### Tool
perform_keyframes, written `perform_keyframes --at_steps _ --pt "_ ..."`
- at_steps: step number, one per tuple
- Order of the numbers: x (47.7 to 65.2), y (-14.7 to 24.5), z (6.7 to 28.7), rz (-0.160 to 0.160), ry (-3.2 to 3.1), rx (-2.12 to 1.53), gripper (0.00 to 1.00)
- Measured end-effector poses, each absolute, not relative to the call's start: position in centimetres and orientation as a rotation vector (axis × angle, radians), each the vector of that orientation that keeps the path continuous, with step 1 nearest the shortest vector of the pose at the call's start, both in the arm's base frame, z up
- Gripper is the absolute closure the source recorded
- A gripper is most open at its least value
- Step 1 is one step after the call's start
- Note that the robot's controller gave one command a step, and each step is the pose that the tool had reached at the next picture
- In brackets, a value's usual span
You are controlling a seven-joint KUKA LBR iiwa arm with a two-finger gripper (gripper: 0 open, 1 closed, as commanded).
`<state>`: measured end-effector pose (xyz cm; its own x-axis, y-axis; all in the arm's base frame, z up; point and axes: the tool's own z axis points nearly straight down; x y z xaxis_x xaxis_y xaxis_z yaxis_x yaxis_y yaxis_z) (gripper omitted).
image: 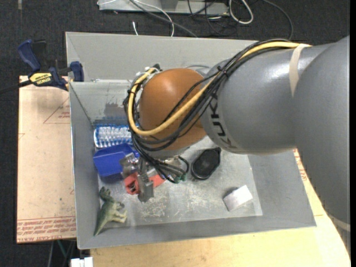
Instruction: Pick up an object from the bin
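Gripper (146,188) stands low in the grey bin (222,228), toward 8 o'clock of its floor, touching or just beside a small red object (131,186) at its 9 o'clock. Whether it is clenched or released cannot be told. A blue block (110,163) lies at its 10 o'clock and a green toy dinosaur (109,211) at 7 o'clock. Likely risks: the red object slides against the crowding blue block instead of being caught, or the block snags with it.

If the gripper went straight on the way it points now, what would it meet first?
Likely the bin floor just under the gripper; the small red thing lies close beside it and might be grazed. Depth is unclear.
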<state>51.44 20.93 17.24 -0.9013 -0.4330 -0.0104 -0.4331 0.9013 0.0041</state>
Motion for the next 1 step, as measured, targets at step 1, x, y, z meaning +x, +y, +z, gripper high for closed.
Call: perform_keyframes --at_steps 1 --pt "51.64 20.96 20.45 0.01 3.048 -0.698 1.0"
